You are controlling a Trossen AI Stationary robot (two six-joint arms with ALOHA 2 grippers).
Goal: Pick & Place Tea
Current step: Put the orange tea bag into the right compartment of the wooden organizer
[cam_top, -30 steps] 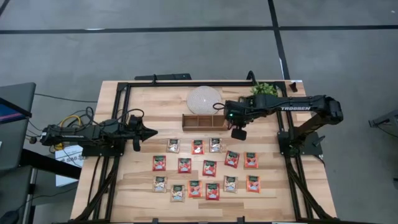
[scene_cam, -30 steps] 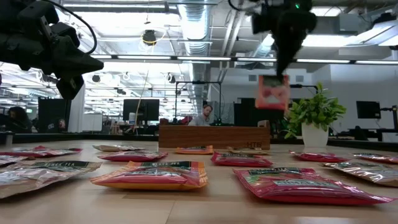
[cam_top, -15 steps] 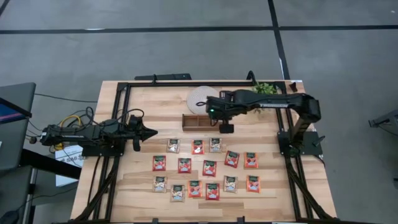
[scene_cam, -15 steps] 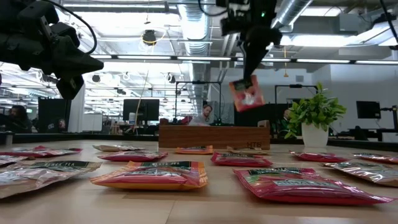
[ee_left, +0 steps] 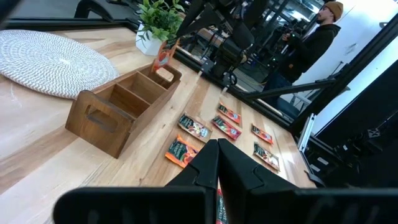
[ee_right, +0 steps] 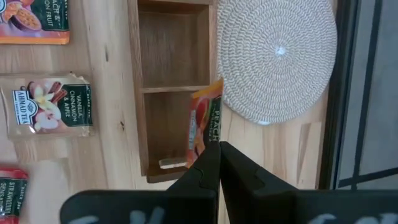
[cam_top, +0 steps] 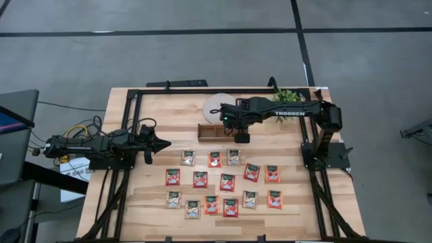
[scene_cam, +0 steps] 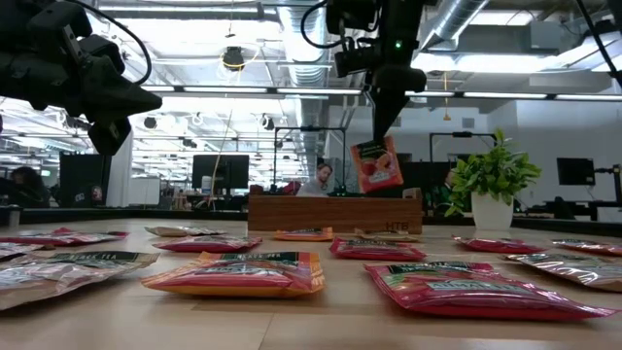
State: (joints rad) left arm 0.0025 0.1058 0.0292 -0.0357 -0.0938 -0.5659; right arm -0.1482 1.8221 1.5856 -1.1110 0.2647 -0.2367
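My right gripper (scene_cam: 380, 128) is shut on a red tea sachet (scene_cam: 377, 165), which hangs over the right end compartment of the brown wooden tray (cam_top: 214, 131). In the right wrist view the sachet (ee_right: 205, 121) shows edge-on above that compartment. Several more tea sachets (cam_top: 223, 182), mostly red and some pale, lie flat in rows on the table nearer than the tray. My left gripper (cam_top: 165, 143) waits shut and empty at the table's left side, pointing level toward the right. My right gripper pinches the sachet's top edge (scene_cam: 369, 146) between its two fingers. The fingers come from above, pointing steeply down. The sachet hangs below them, slightly tilted, clear of the tray and table.
A round woven mat (cam_top: 219, 106) lies just beyond the tray, and a small potted plant (cam_top: 289, 96) stands at the far right. A black frame (cam_top: 135, 101) runs round the table. People show in the room beyond (ee_left: 323, 31).
My right gripper has carried the red sachet toward the table's left and a little down, from beyond the tray's right end to above its right end compartment, rolling slightly. The sachet stays hanging clear.
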